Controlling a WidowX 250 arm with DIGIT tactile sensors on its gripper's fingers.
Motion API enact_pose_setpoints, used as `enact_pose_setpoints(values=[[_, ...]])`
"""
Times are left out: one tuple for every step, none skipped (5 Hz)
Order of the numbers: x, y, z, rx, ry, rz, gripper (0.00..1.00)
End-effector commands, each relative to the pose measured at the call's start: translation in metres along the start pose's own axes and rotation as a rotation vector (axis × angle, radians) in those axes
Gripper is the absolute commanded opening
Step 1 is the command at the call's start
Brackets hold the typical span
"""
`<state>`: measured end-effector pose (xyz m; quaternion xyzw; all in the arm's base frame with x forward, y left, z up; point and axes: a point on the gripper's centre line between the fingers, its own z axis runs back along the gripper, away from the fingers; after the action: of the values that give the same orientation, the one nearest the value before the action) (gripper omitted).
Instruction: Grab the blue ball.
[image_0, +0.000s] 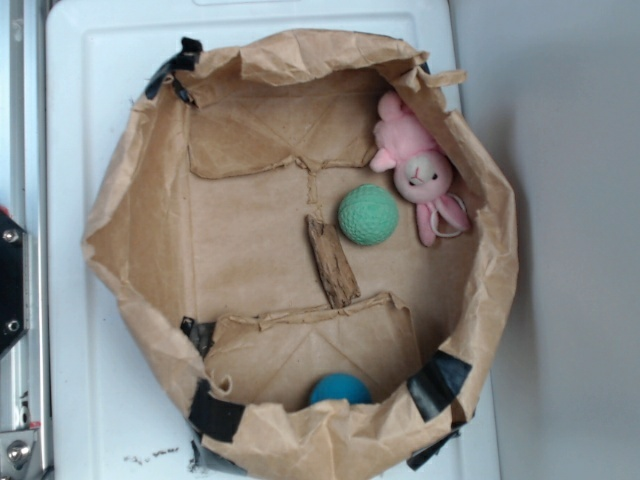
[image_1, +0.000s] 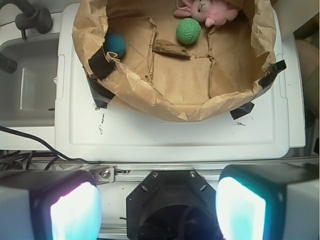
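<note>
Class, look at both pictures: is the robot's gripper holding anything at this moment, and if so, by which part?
Nothing is held. The gripper is open and empty, outside the paper bag. The blue ball lies untouched inside the bag, against its wall.

Both views are bright and evenly lit, with soft shadows. The white counter (image_0: 100, 200) looks washed out. In the wrist view the fingertips (image_1: 75, 212) are blurred and glow.

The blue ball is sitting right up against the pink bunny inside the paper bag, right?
Not quite. The blue ball is inside the paper bag, but it sits alone against the bag's wall, far from the pink bunny. The green ball is the one beside the bunny, as the exterior view shows.
</note>
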<state>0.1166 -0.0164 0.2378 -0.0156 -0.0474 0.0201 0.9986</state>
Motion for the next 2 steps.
enact_pose_setpoints(values=[[0.000,0.000,0.000,0.000,0.000,0.000,1.00],[-0.002,-0.015,-0.010,0.038,-0.011,0.043,1.00]])
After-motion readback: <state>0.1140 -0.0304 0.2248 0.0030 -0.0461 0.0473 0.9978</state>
